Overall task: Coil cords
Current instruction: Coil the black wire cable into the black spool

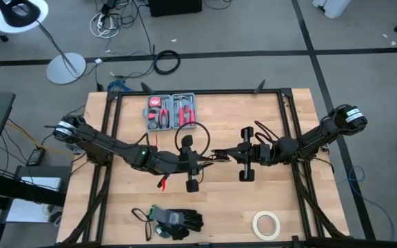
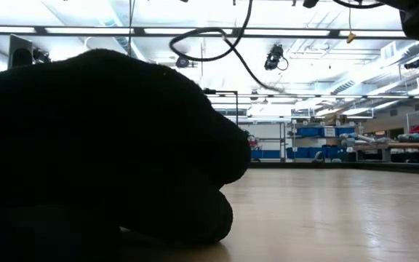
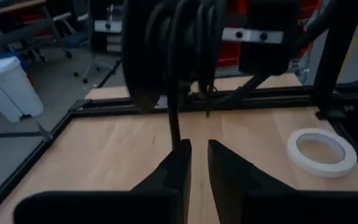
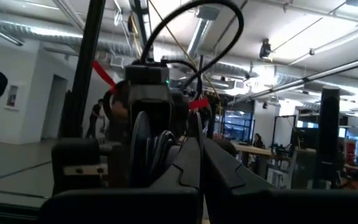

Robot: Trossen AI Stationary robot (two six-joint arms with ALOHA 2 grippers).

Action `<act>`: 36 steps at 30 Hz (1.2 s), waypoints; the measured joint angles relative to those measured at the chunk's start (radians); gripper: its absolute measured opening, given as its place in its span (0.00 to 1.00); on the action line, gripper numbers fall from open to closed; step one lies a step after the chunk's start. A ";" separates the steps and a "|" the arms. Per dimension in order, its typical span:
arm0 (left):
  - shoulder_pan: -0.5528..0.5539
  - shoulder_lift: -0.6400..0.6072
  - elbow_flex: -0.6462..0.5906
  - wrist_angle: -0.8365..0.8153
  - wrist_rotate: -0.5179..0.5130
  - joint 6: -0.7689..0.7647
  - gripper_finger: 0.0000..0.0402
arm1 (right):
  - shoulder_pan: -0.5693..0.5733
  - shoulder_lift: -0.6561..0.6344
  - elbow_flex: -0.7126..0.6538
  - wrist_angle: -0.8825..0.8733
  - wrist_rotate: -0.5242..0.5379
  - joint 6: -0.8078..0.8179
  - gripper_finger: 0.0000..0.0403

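The cord (image 1: 187, 136) is off the table, held between the two grippers near the middle of the workspace. From above, one loose round loop of it stands over the wood just short of the tool case, and a thin stretch (image 1: 220, 154) runs across the gap between the gripper tips. From table height the cord (image 2: 217, 44) shows as a curve hanging high against the ceiling lights.

The left gripper (image 1: 200, 160) reaches in from nine o'clock. Its wrist camera shows the two fingers (image 3: 178, 167) drawn narrow, with a strand of the cord (image 3: 174, 121) rising from the slit between them; it appears to pinch that strand.

The right gripper (image 1: 234, 153) reaches in from three o'clock, facing the left one. Its fingers (image 4: 191, 163) stand nearly together, and the cord (image 4: 194, 22) arcs above them; whether a strand lies in its grip cannot be told.

The table (image 1: 129, 200) also carries a tool case (image 1: 170, 111) at twelve o'clock, black gloves (image 1: 174, 221) at seven o'clock, and a roll of white tape (image 1: 267, 224) at five o'clock. The gloves (image 2: 100, 145) fill the near left of the low view.
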 joint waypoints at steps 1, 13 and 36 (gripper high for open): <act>0.000 0.000 0.001 0.003 0.000 0.008 0.14 | 0.000 0.000 -0.001 0.000 0.000 0.000 0.00; 0.001 -0.002 0.026 0.004 0.004 0.019 0.23 | 0.000 0.000 -0.004 -0.016 0.032 0.000 0.00; 0.055 -0.002 0.025 0.002 -0.012 0.026 0.01 | -0.008 -0.002 -0.003 -0.102 0.068 0.061 0.14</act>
